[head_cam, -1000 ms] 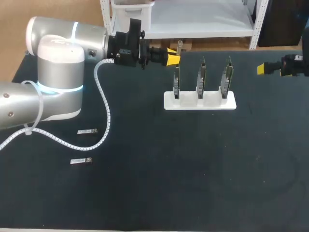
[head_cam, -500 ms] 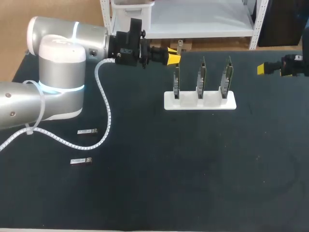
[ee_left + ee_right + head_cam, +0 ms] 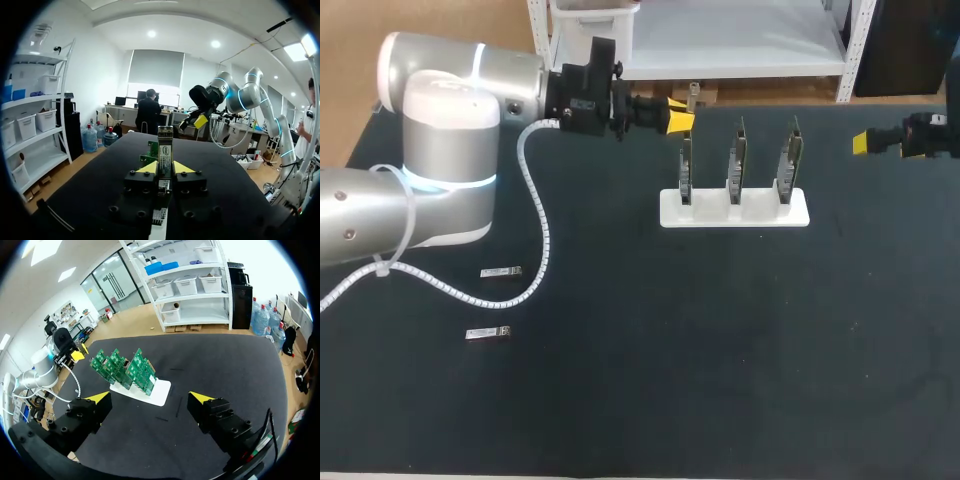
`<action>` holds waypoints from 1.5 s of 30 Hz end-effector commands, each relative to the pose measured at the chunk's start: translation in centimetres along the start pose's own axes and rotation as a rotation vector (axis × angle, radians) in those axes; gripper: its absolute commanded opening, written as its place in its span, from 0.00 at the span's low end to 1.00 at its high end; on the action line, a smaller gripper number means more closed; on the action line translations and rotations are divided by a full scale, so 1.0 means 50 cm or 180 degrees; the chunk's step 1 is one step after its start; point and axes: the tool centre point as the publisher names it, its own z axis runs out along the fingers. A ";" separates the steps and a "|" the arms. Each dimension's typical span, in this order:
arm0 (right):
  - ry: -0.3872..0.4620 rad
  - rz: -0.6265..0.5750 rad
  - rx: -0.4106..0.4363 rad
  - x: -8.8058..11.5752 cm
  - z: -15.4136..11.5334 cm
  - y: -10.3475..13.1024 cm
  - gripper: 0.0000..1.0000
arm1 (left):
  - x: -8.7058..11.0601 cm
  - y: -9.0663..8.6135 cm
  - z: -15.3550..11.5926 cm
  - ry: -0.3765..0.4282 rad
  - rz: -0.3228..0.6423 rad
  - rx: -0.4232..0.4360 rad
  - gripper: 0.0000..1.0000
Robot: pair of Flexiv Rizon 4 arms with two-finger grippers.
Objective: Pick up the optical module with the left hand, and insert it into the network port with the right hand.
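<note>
My left gripper [image 3: 678, 114] hangs over the table's far edge, left of the boards, shut on a silver optical module [image 3: 693, 96]. In the left wrist view the module [image 3: 164, 148] stands out from between the yellow fingertips [image 3: 148, 168]. A white stand [image 3: 734, 208] holds three upright green network boards [image 3: 737, 160]. My right gripper [image 3: 866, 142] is at the far right, open and holding nothing. In the right wrist view its fingertips [image 3: 199, 398] stand wide apart, with the boards [image 3: 125, 368] ahead of them.
Two spare silver modules [image 3: 501, 272] [image 3: 488, 333] lie on the black table [image 3: 720, 350] at the left, beside my left arm's white cable [image 3: 536, 225].
The left gripper with the module has crept very slightly to the right. The right arm has not moved.
</note>
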 end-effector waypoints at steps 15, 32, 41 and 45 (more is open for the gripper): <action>-0.0061 -0.0989 -0.0678 -0.097 0.010 0.044 1.00 | -0.001 0.005 0.001 0.0009 -0.0001 0.0013 0.00; 0.0435 -0.2496 -0.2351 -0.156 0.105 0.187 1.00 | -0.001 0.005 0.001 0.0009 -0.0001 0.0013 0.00; 0.0584 -0.2749 -0.2826 -0.160 0.160 0.250 1.00 | -0.001 0.005 0.001 0.0009 -0.0001 0.0013 0.00; 0.0601 -0.2799 -0.2935 -0.165 0.176 0.268 1.00 | -0.001 0.005 0.001 0.0009 -0.0001 0.0013 0.00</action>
